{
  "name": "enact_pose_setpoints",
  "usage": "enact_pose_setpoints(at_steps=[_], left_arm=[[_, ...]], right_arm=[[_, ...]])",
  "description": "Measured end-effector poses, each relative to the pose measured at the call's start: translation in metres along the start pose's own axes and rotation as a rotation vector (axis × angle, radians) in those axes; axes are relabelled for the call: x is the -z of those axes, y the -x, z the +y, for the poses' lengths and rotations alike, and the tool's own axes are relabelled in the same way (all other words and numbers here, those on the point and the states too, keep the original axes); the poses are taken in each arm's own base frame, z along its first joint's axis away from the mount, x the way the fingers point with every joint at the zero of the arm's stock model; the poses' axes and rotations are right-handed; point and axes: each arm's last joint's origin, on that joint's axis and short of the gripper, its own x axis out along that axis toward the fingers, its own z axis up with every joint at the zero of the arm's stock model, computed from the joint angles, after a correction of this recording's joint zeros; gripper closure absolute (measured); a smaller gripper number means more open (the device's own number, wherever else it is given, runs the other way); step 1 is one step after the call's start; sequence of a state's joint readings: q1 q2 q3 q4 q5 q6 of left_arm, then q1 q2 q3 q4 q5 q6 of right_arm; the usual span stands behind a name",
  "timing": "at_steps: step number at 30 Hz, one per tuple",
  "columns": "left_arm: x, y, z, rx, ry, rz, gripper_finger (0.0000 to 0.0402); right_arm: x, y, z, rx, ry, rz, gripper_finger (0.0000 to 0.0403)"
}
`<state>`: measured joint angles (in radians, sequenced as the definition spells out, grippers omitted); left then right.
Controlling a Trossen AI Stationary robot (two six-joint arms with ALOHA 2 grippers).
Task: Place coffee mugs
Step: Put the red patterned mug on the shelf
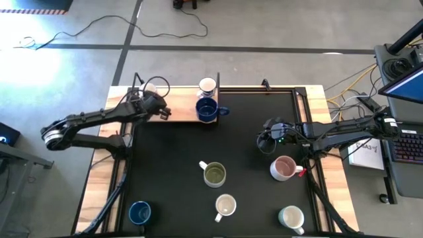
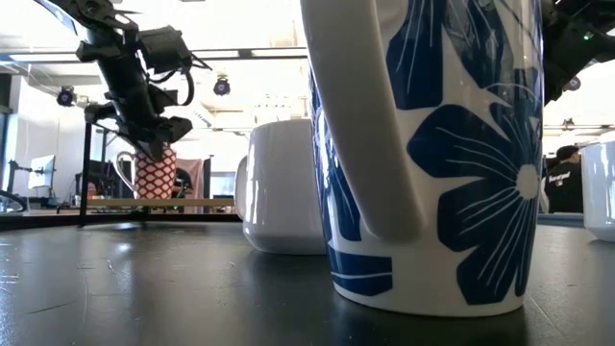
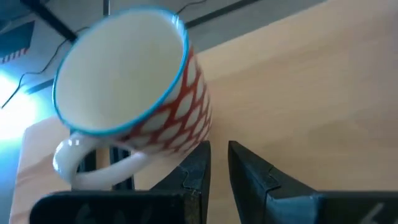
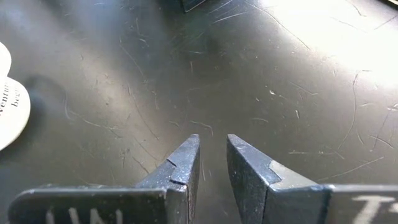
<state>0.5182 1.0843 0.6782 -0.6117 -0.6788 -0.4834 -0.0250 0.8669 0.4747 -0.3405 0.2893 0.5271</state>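
Three mugs already stand on the wooden shelf; the left gripper, fingers nearly together and empty, sits beside a red-patterned mug there. Right gripper, likewise narrow, hovers over the black surface.

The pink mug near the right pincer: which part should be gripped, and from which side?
Probably the rim wall of the pink mug, taken from straight above. It stands upright with its mouth open to the top, and its handle seems to point toward the table's right edge. The right pincer hovers just beside it over the black mat, so one finger inside and one outside suits.
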Motion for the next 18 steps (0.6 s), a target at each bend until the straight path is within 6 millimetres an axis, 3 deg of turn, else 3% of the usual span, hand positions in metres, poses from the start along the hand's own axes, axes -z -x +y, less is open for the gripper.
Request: enact_pose_setpoints(at_steps=[10, 18], left_arm=[[-0.026, 0.008, -0.007, 0.033, -0.033, -0.043, 0.0363], [-0.043, 0.018, 0.000, 0.017, -0.081, -0.045, 0.0363]], right_arm=[[0.000, 0.000, 0.000, 0.000, 0.003, 0.000, 0.0335], [0.000, 0.000, 0.000, 0.000, 0.004, 0.000, 0.0335]])
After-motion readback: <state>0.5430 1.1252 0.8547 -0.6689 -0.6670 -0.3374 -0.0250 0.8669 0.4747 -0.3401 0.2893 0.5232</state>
